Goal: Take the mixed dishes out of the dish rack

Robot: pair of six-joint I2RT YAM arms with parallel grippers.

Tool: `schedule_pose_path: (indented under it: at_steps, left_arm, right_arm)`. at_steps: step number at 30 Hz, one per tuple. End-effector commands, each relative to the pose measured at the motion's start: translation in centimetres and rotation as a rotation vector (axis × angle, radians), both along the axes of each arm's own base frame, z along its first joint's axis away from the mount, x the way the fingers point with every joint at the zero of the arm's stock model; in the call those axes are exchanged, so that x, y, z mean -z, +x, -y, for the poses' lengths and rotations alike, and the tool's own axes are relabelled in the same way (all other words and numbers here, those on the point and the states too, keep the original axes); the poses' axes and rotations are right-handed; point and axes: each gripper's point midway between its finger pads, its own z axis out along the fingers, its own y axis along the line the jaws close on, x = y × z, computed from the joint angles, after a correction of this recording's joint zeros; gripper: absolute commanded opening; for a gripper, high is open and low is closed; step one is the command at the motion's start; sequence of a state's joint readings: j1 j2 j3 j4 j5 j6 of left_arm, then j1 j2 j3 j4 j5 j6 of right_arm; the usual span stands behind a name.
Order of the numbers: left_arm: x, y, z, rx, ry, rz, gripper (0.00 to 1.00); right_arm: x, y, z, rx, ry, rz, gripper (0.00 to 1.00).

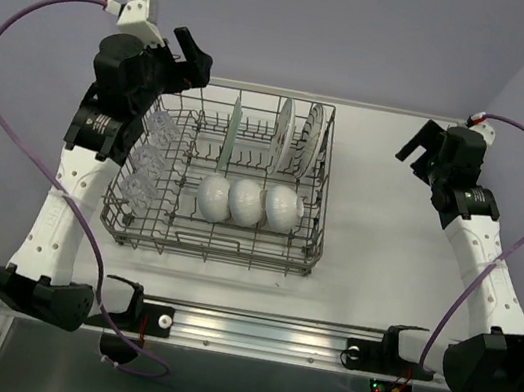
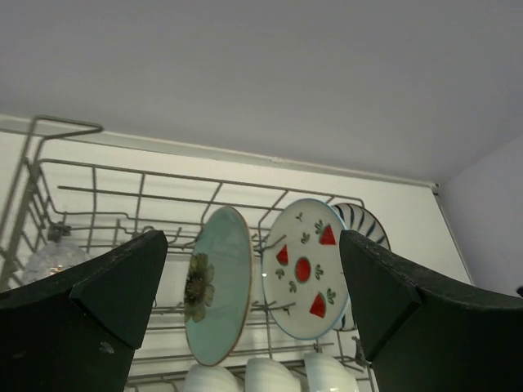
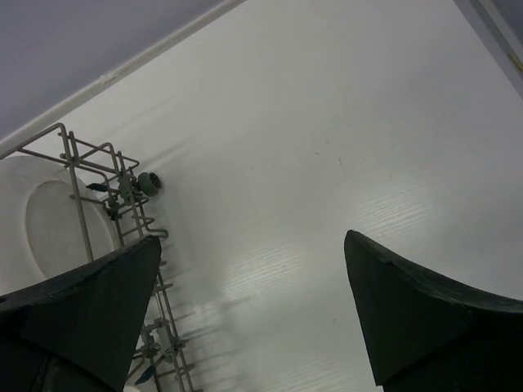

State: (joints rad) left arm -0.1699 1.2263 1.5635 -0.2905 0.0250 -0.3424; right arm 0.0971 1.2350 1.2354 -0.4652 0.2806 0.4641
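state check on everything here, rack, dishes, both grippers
dish rack: loaded, flat on the table
green floral plate: upright on edge between tines
watermelon plate: upright on edge beside it
striped plate: upright, mostly hidden behind the watermelon plate
white bowls: three in a row in the rack
clear glasses: lined along the rack's left side
left gripper: open, empty
right gripper: open, empty

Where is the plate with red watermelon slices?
In the left wrist view the watermelon plate stands in the rack, between the green plate and a striped plate.
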Motion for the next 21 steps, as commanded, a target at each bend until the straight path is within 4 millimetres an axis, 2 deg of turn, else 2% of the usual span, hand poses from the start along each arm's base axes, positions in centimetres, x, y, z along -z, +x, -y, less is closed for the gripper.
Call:
schedule_pose_path:
  at_steps: [1, 3, 5, 6, 7, 9, 10, 11, 15, 17, 18, 21]
  left_arm:
    - [-2.7, -1.5, 3.5, 0.09, -0.016, 0.076, 0.99]
    - [-1.4, -1.0, 4.9, 0.119, -0.009, 0.043, 0.99]
    - [0.1, -0.5, 5.8, 0.123, 0.008, 0.008, 0.99]
    - [1.2, 0.0, 6.3, 0.127, 0.018, -0.02, 0.99]
    - [2.0, 0.2, 6.8, 0.134, 0.02, -0.04, 0.99]
    - [3.2, 0.5, 7.9, 0.164, 0.028, -0.071, 0.99]
    - [3.9, 0.5, 8.1, 0.174, 0.032, -0.086, 0.99]
    - [4.1, 0.6, 8.2, 0.171, 0.034, -0.089, 0.99]
    - [4.6, 0.5, 7.8, 0.141, 0.025, -0.101, 0.99]
    - [5.3, 0.3, 7.5, 0.13, 0.027, -0.115, 0.99]
    - [5.2, 0.2, 7.1, 0.109, 0.026, -0.107, 0.99]
    - [5.7, -0.1, 6.5, 0.082, 0.025, -0.114, 0.99]
  right_arm:
    - [-2.3, 0.2, -0.1, -0.022, -0.002, 0.06, 1.0]
    - [-2.8, 0.4, -0.5, -0.06, -0.015, 0.072, 1.0]
    - [-3.7, 1.1, -3.1, -0.184, 0.049, 0.071, 1.0]
    - [-6.4, 1.6, -4.5, -0.258, 0.076, 0.118, 1.0]
    - [-5.5, 2.0, -7.8, -0.393, 0.127, 0.068, 1.0]
    - [-6.0, 2.5, -10.6, -0.456, 0.129, 0.025, 1.0]
    - [-6.2, 3.9, -11.2, -0.434, 0.071, 0.015, 1.0]
    - [-6.2, 3.8, -14.2, -0.476, 0.03, 0.014, 1.0]
    - [-4.9, 6.3, -17.7, -0.487, -0.008, -0.011, 1.0]
    - [-3.7, 7.0, -17.9, -0.427, -0.057, -0.048, 1.0]
    - [-3.3, 7.5, -19.5, -0.429, -0.074, -0.054, 1.0]
    - [-2.1, 8.9, -20.5, -0.403, -0.095, -0.069, 1.0]
